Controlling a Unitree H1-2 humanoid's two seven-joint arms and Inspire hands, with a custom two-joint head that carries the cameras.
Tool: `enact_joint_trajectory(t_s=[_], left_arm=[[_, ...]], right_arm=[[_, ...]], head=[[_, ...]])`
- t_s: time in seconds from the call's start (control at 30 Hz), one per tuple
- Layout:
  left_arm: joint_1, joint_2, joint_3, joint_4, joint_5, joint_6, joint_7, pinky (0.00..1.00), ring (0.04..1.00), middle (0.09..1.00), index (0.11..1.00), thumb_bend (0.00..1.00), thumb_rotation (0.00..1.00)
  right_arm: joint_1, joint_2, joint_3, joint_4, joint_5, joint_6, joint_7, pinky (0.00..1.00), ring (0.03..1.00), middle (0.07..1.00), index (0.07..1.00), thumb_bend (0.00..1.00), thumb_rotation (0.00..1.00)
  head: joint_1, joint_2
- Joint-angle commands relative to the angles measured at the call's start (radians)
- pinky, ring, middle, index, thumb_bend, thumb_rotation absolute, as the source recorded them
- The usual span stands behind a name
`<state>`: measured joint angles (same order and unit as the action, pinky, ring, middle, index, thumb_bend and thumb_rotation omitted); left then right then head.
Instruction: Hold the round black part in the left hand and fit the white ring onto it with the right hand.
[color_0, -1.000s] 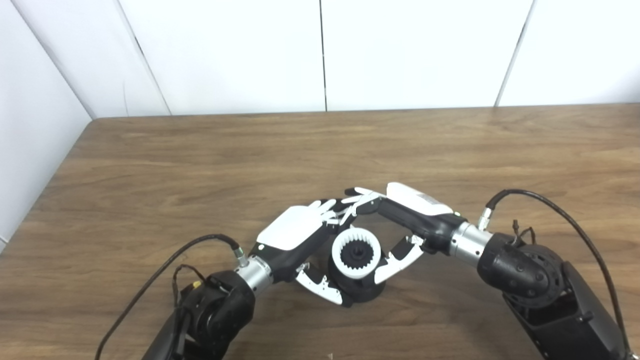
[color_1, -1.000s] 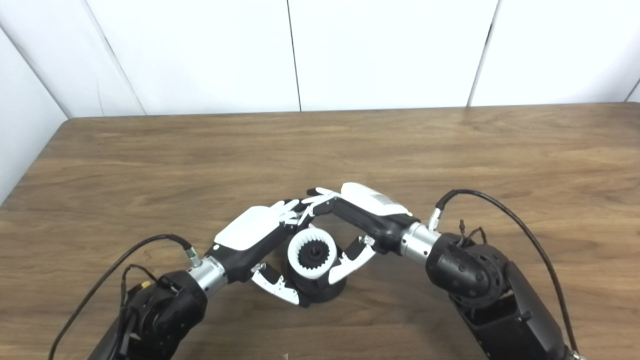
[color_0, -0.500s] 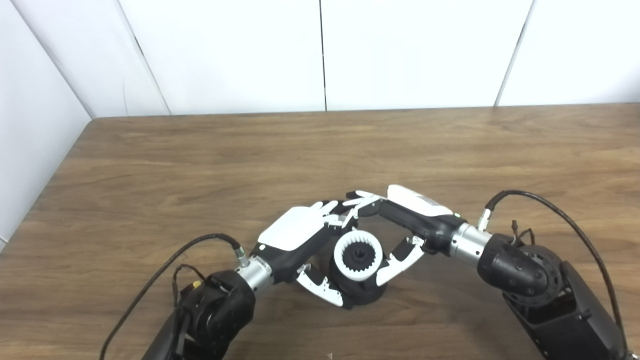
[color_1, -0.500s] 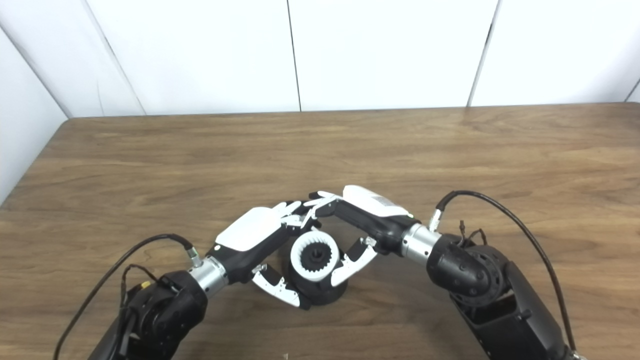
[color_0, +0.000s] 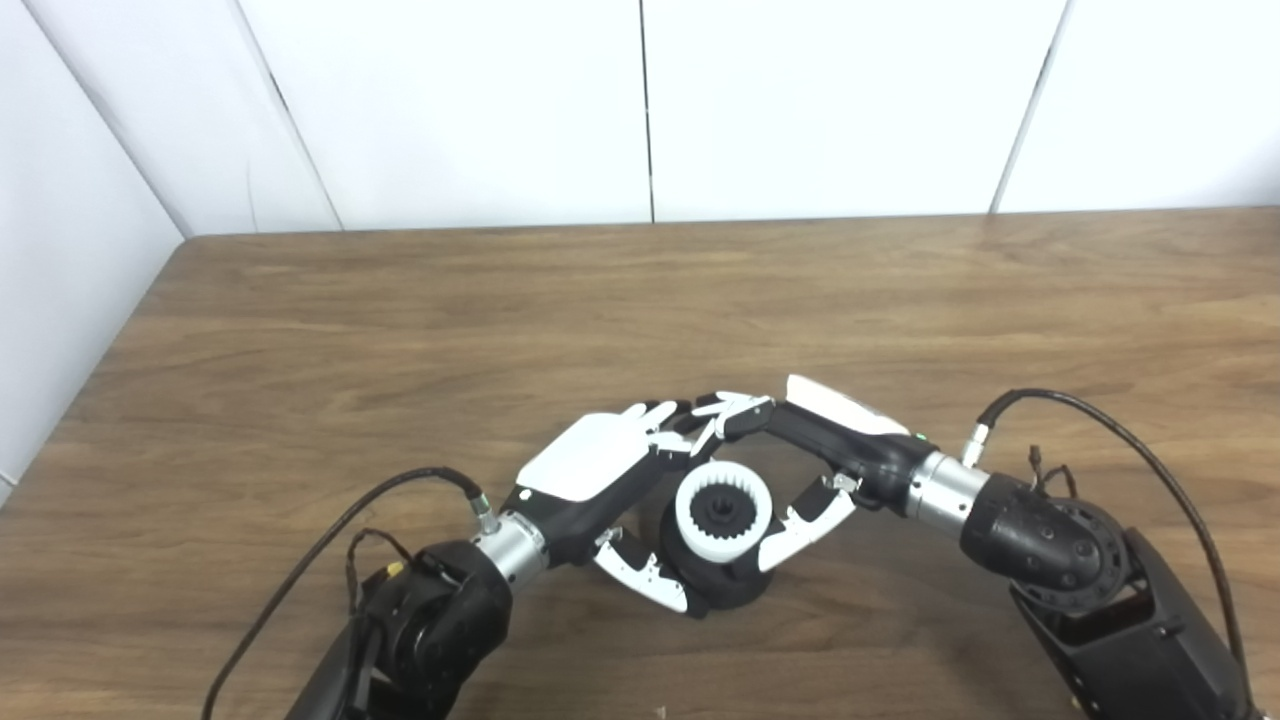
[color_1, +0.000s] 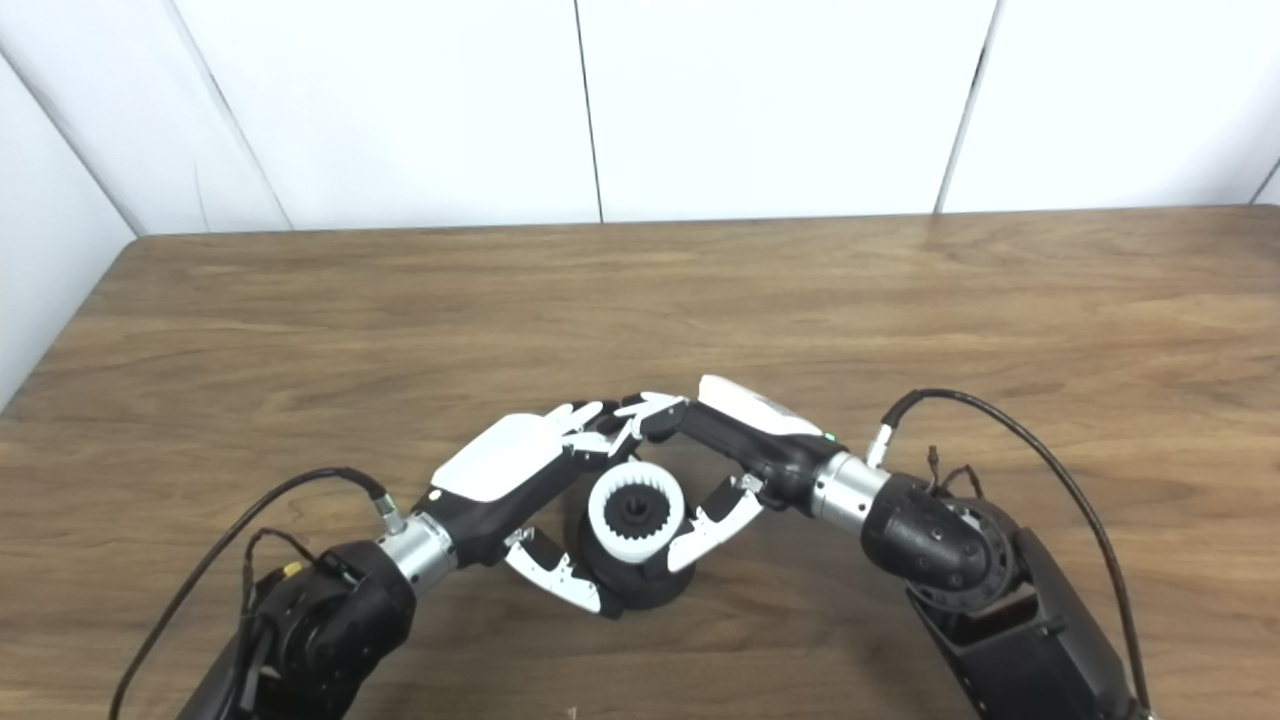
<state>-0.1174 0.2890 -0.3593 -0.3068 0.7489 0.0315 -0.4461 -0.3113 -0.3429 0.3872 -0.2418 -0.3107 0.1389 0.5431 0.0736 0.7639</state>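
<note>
Two robot hands are met over one assembly. The left robot hand (color_0: 600, 475) is closed on the round black part (color_0: 715, 585), which is rested on the tabletop (color_0: 300, 330) just beside its thumb. The white ring (color_0: 723, 507), pinched by the right robot hand (color_0: 810, 455), has been carried slightly rightward and lower within the last second, so seating is judged nearly done. The wooden tabletop is backed by white wall panels (color_0: 640, 100).
</note>
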Motion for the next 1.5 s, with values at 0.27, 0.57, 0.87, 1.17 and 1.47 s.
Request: enact_joint_trajectory(t_s=[0.27,0.57,0.87,1.17,1.47], left_arm=[[-0.034,0.001,0.017,-0.042,-0.003,-0.009,0.022,1.0,1.0,0.948,0.623,0.86,0.35],[-0.034,0.0,0.017,-0.041,-0.01,-0.013,0.023,1.0,1.0,0.948,0.622,0.85,0.38],[-0.032,-0.002,0.018,-0.042,-0.009,-0.01,0.022,1.0,1.0,0.949,0.623,0.85,0.36],[-0.032,0.0,0.017,-0.043,-0.004,-0.006,0.018,1.0,1.0,0.948,0.63,0.85,0.34],[-0.031,0.013,0.022,-0.038,0.004,-0.001,0.014,1.0,1.0,0.95,0.666,0.9,0.39]], right_arm=[[0.012,-0.003,0.001,0.006,-0.006,-0.014,-0.012,0.83,0.945,0.843,0.489,0.52,0.16],[0.015,-0.005,0.011,0.004,-0.021,-0.007,-0.019,0.84,0.955,0.851,0.49,0.52,0.16],[0.015,-0.012,0.026,0.003,-0.046,-0.01,-0.018,0.85,0.951,0.857,0.495,0.52,0.16],[0.01,-0.012,0.022,-0.005,-0.052,0.001,-0.015,0.84,0.943,0.867,0.691,0.98,0.38],[0.007,-0.001,0.007,-0.01,-0.035,0.008,-0.021,0.84,0.945,0.883,0.72,1.0,0.42]], head=[[-0.001,0.002],[-0.002,0.006],[-0.003,0.004],[-0.003,0.006],[0.0,0.007]])
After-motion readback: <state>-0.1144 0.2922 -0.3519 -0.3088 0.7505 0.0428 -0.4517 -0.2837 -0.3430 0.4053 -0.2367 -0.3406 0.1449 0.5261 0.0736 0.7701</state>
